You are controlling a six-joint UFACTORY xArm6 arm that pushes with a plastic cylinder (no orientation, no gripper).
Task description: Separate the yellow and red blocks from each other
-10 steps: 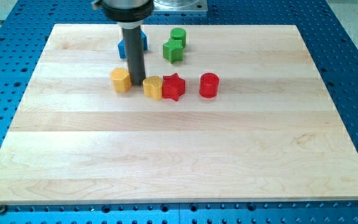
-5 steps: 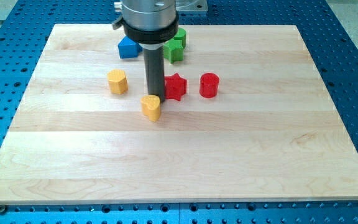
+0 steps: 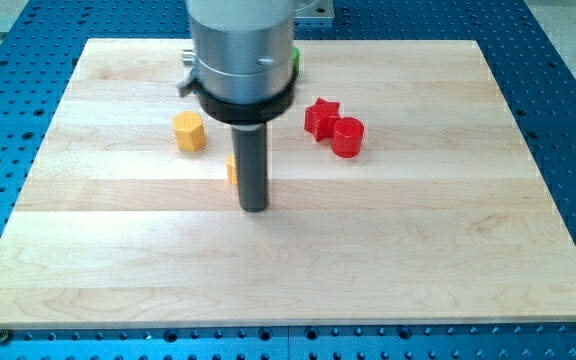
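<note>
My tip rests on the board just below the centre. A yellow block is mostly hidden behind the rod, only its left edge showing, just above and left of the tip. A second yellow block, a hexagon, sits further left and higher. A red star and a red cylinder touch each other to the upper right of the tip, well apart from both yellow blocks.
The arm's grey body hides the blue and green blocks at the view's top; only a sliver of green shows at its right edge. The wooden board lies on a blue perforated table.
The tip moved toward the view's bottom. The yellow block slid down from beside the red star. The red star shifted up and right, now touching the red cylinder, which moved slightly right.
</note>
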